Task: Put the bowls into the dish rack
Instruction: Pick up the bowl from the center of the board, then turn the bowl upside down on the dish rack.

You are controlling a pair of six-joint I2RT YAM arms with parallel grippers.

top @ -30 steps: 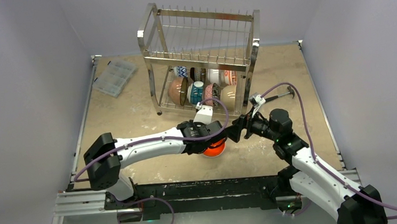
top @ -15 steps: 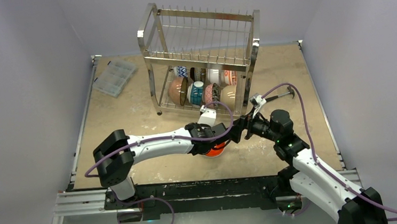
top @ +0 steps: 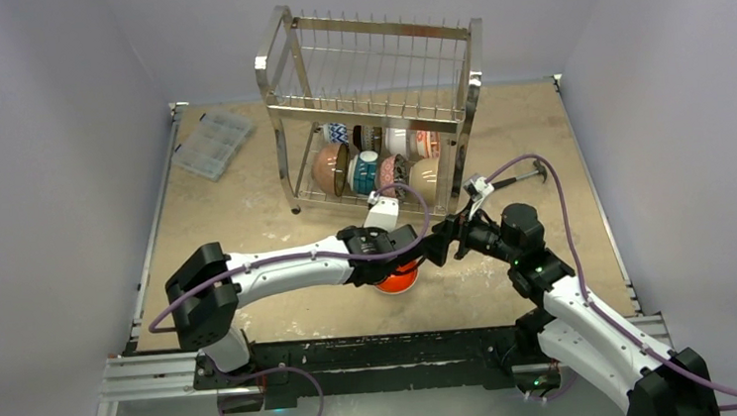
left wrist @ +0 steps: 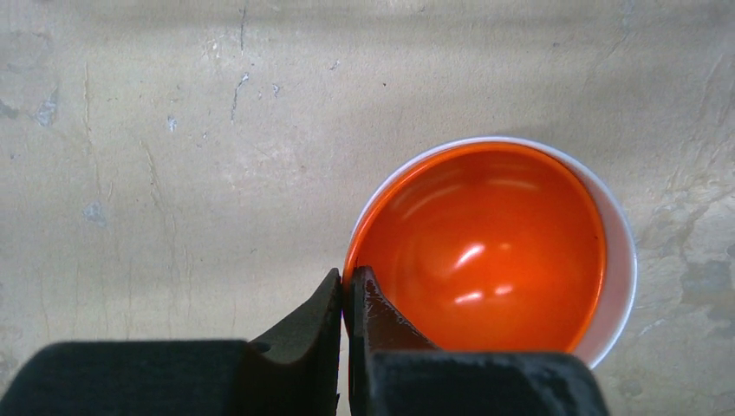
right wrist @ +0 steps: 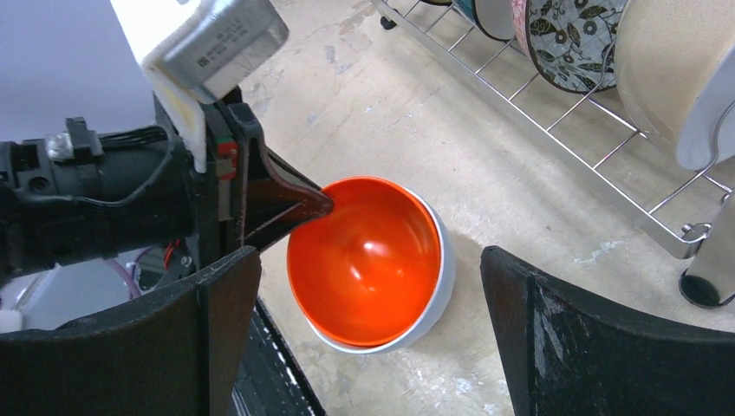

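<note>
An orange bowl [top: 397, 276] nested in a white bowl sits on the table near the front; it also shows in the left wrist view [left wrist: 485, 247] and the right wrist view [right wrist: 368, 260]. My left gripper [left wrist: 345, 286] is shut on its rim, one finger inside and one outside; it shows in the right wrist view [right wrist: 316, 206] too. My right gripper [right wrist: 373, 338] is open and empty, its fingers spread wide on either side of the bowl, just right of it. The steel dish rack [top: 377, 118] stands at the back with several bowls [top: 366, 168] on its lower tier.
A flat clear plastic compartment box [top: 212, 144] lies at the back left. The rack's lower shelf and a leg [right wrist: 706, 277] show close to the right gripper, with a patterned bowl [right wrist: 563, 43] and a beige bowl [right wrist: 667, 69] on it.
The left arm shifted slightly forward and then back, and its gripper closed on the orange bowl's rim. The right arm has barely moved.
</note>
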